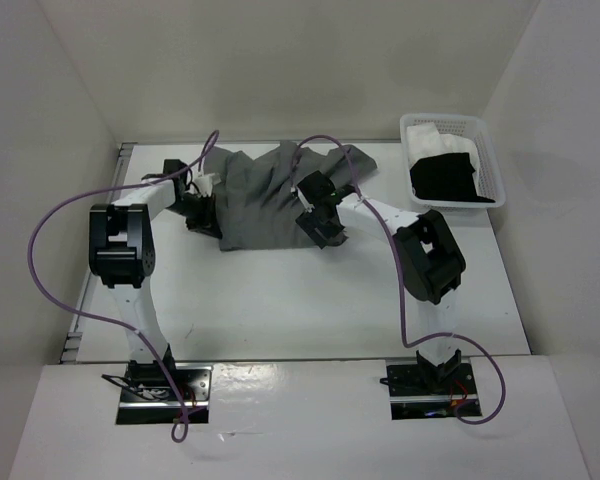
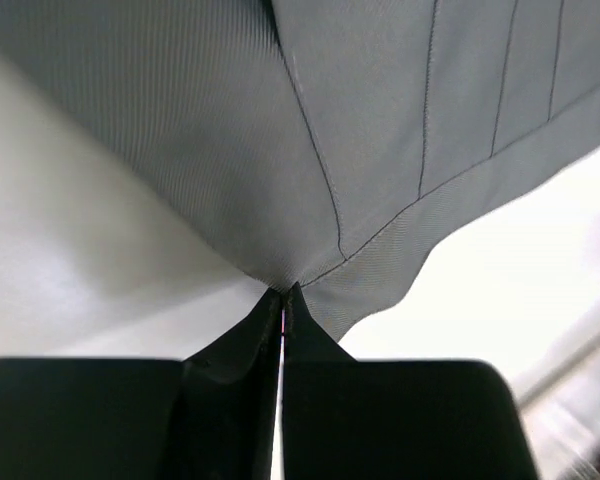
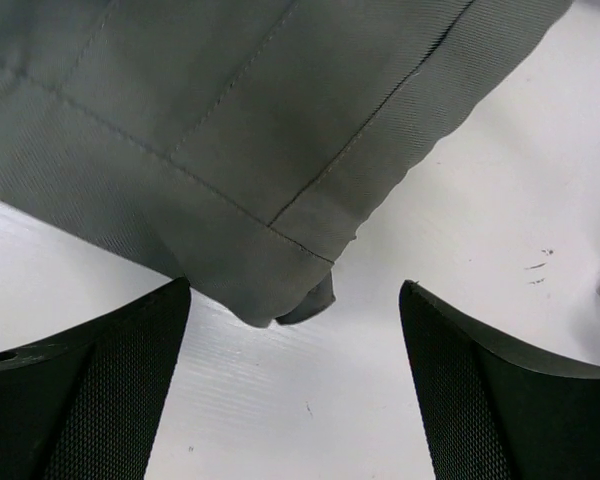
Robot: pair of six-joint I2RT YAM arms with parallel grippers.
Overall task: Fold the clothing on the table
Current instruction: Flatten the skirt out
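The clothing (image 1: pixel 265 195), a grey pleated skirt, lies rumpled at the back middle of the white table (image 1: pixel 310 300). At its left edge my left gripper (image 1: pixel 205 215) is shut on the fabric. In the left wrist view the skirt (image 2: pixel 380 120) draws down to a point pinched between the closed fingertips of that gripper (image 2: pixel 283 292). My right gripper (image 1: pixel 325 232) stands open at the skirt's near right edge. In the right wrist view a hemmed corner (image 3: pixel 280 290) lies on the table just ahead of that gripper (image 3: pixel 295 284), between its wide-apart fingers and touching neither.
A white plastic basket (image 1: pixel 490 165) at the back right holds a black garment (image 1: pixel 445 180) and a white garment (image 1: pixel 435 138). White walls close in the left, back and right. Purple cables loop over both arms.
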